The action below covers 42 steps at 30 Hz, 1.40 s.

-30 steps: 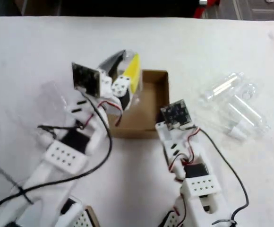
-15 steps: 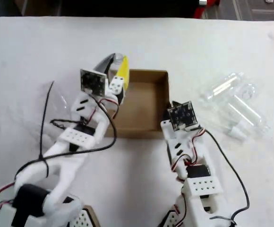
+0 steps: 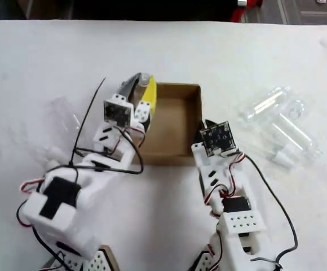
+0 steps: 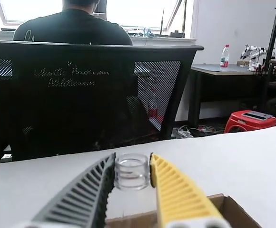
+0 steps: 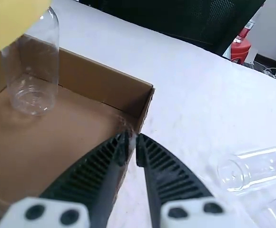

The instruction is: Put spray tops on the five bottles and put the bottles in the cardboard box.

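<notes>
Left wrist view has my left gripper [image 4: 132, 160] clamped on the neck of a clear bottle [image 4: 132, 175] (no spray top on it), upright inside the cardboard box [image 5: 100, 80] near a corner. My right gripper [image 5: 132, 141] pinches the box's wall. I judge this the placing step: lower gently, then release.

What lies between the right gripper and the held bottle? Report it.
Only bare floor of the cardboard box separates the right gripper from the bottle, per the right wrist view.
</notes>
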{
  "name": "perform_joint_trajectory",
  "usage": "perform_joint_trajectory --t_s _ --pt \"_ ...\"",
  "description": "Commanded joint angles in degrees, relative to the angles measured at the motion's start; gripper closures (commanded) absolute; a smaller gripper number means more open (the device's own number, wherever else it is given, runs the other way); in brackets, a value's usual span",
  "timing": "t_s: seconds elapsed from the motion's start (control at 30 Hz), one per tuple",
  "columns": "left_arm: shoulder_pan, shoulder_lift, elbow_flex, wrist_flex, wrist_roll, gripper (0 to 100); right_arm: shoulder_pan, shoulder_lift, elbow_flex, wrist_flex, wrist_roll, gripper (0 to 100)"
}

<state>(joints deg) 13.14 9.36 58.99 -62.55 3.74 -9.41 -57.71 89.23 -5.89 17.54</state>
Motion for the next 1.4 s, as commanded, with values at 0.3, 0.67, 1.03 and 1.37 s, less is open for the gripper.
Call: perform_joint_trajectory --t_s 0.3,0.67,1.03,1.37 --pt "-1.54 5.58 -3.60 -9.41 -6.15 98 0.31 0.13 -0.26 -1.36 0.09 98.1" --pt "-2.86 5.67 -8.26 -1.85 -5.80 98 0.22 0.13 -0.26 -1.27 0.09 98.1" --pt "-2.77 5.76 -8.79 -0.18 -5.80 98 0.22 0.13 -0.26 -1.27 0.09 98.1" --pt "-2.86 5.85 -10.99 3.16 -1.85 98 0.22 0.13 -0.26 -1.27 0.09 98.1"
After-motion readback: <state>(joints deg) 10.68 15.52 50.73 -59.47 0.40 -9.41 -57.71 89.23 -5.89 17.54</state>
